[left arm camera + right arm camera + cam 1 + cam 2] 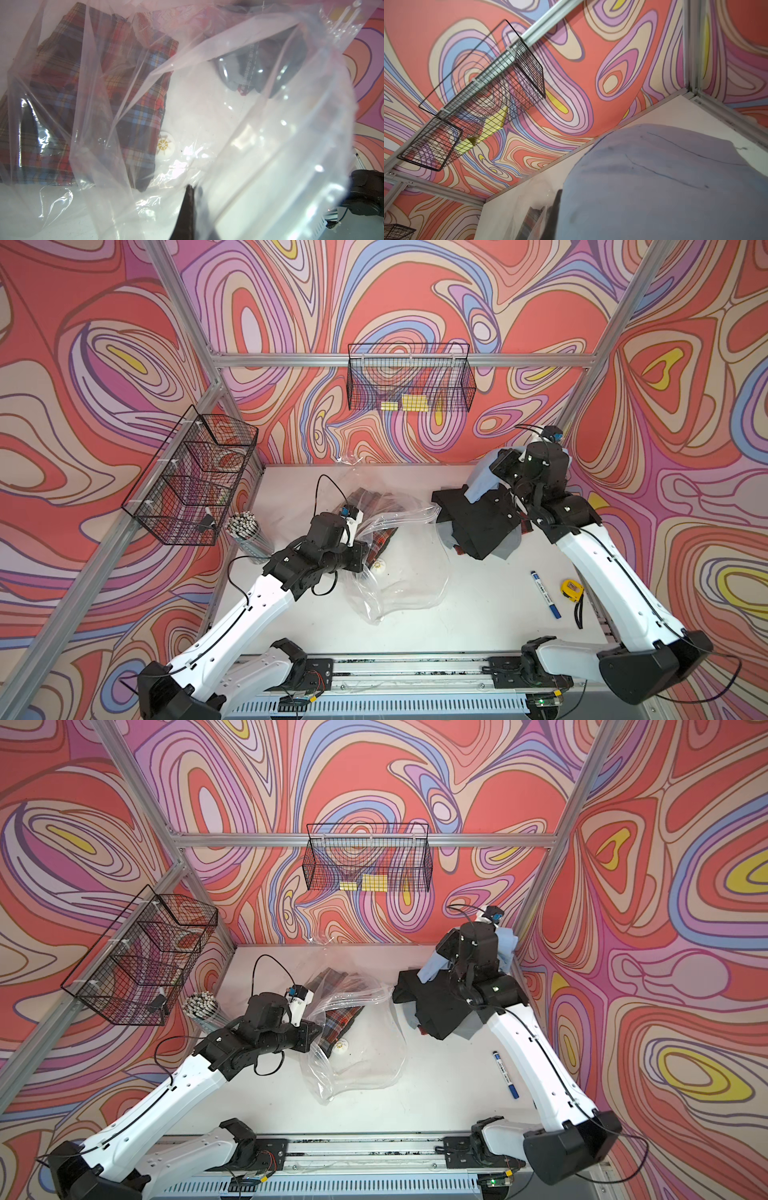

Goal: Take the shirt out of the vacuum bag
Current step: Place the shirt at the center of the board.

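Plastic of the vacuum bag veils my left gripper, clamped on it; blue shirt buries my right gripper, clamped too.

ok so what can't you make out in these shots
- Right gripper fingertips: wrapped in the light blue cloth in the right wrist view, under its wrist in both top views.
- Plaid shirt: smeared by vacuum bag folds and glare in the left wrist view; one end cut off by the frame edge.
- Marker print: too small in both top views.
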`<state>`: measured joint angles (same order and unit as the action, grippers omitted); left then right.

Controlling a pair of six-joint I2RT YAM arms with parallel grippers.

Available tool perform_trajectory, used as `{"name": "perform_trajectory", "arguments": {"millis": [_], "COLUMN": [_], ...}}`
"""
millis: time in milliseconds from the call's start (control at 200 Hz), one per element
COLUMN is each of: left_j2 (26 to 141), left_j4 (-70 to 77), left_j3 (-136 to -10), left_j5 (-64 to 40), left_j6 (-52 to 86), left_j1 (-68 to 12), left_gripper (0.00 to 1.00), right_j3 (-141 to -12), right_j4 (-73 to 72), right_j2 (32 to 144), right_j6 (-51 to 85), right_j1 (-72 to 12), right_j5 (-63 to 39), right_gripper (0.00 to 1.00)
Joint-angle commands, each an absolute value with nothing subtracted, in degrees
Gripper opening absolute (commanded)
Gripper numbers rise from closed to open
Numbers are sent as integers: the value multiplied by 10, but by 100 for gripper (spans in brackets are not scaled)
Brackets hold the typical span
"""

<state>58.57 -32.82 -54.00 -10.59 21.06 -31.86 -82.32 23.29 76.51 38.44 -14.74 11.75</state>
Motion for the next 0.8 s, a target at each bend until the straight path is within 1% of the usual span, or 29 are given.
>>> {"name": "perform_trajectory", "arguments": {"millis": [0, 150, 230, 336, 446, 516, 591, 696, 791], "left_j2": [581, 581, 581, 581, 576, 577, 580, 581, 579], "left_j4": [-334, -335, -334, -335, -334, -333, -334, -336, -334], "left_j3": [-547, -548, -548, -548, -544, -544, -547, -548, -545], "left_j5": [-100, -101, -101, -98, -100, -100, -100, -100, -99], "left_j6": [208, 208, 208, 207, 208, 208, 208, 208, 208], "left_j1": [-313, -313, -313, -313, -313, -313, -312, -312, -313], "left_gripper": [0, 0, 0, 0, 0, 0, 0, 0, 0], "right_j3": [-876, -925, -939, -930, -834, -773, -699, -592, -529], "right_j4": [197, 177, 149, 136, 80, 49, 5, -46, -66], "right_j2": [813, 875, 900, 914, 896, 905, 900, 881, 870], "right_j6": [407, 375, 369, 342, 300, 321, 337, 356, 355], "right_j1": [-121, -100, -85, -84, -80, -58, -57, -56, -57], "right_j5": [-28, -36, -74, -63, -24, -74, -92, -85, -85], "right_gripper": [0, 0, 0, 0, 0, 0, 0, 0, 0]}}
